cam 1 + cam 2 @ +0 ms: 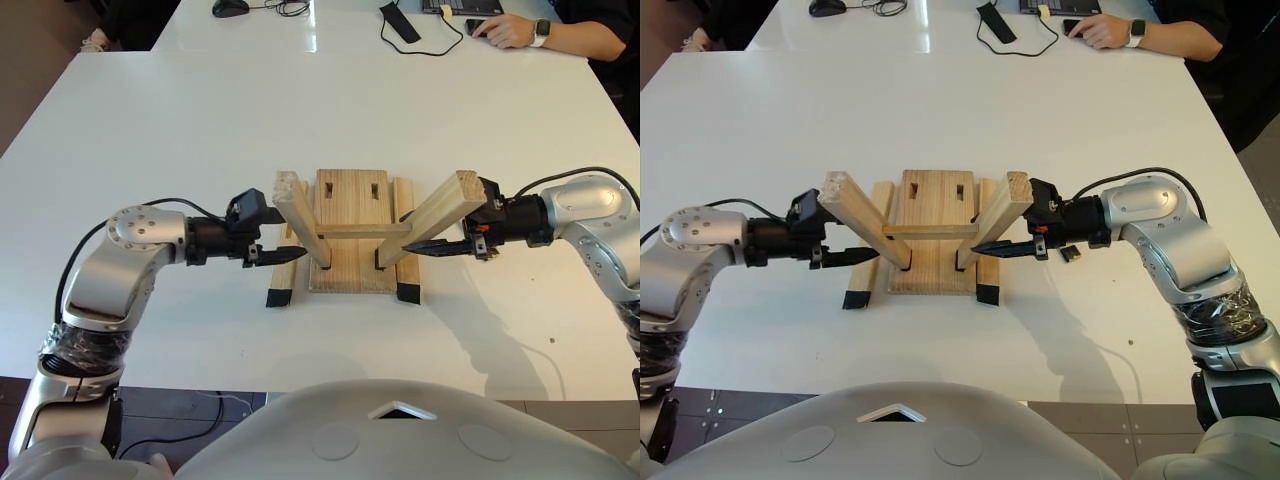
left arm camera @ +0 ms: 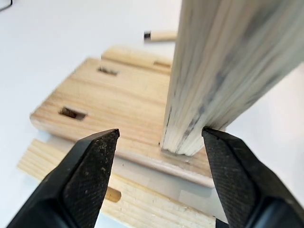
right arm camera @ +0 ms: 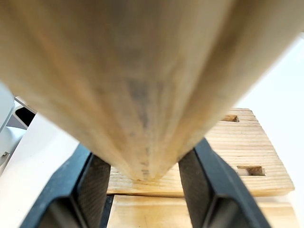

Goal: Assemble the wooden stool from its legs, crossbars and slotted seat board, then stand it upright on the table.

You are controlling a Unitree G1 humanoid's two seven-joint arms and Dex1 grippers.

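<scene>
Both arms are in at the seat board (image 1: pixel 350 195), which lies flat on the white surface (image 1: pixel 200 130) with its slots facing up. Two legs stand in the near slots, tied together by a crossbar (image 1: pixel 355 231). The left leg (image 1: pixel 298 212) leans out toward the left arm and the right leg (image 1: pixel 442 212) out toward the right, so each long axis runs up and away from the board's middle.

The left gripper (image 1: pixel 295 255) sits well up its leg, fingers spread, one pad (image 2: pixel 228 175) just touching the wood and the other clear. The right gripper (image 1: pixel 415 246) looks clamped around the right leg well above its base.

Each arm is nearest its own leg, well above where it enters the slot. The far slots (image 2: pixel 73 113) are unfilled, and a spare leg (image 1: pixel 279 290) lies along the board just beside the left gripper.
</scene>
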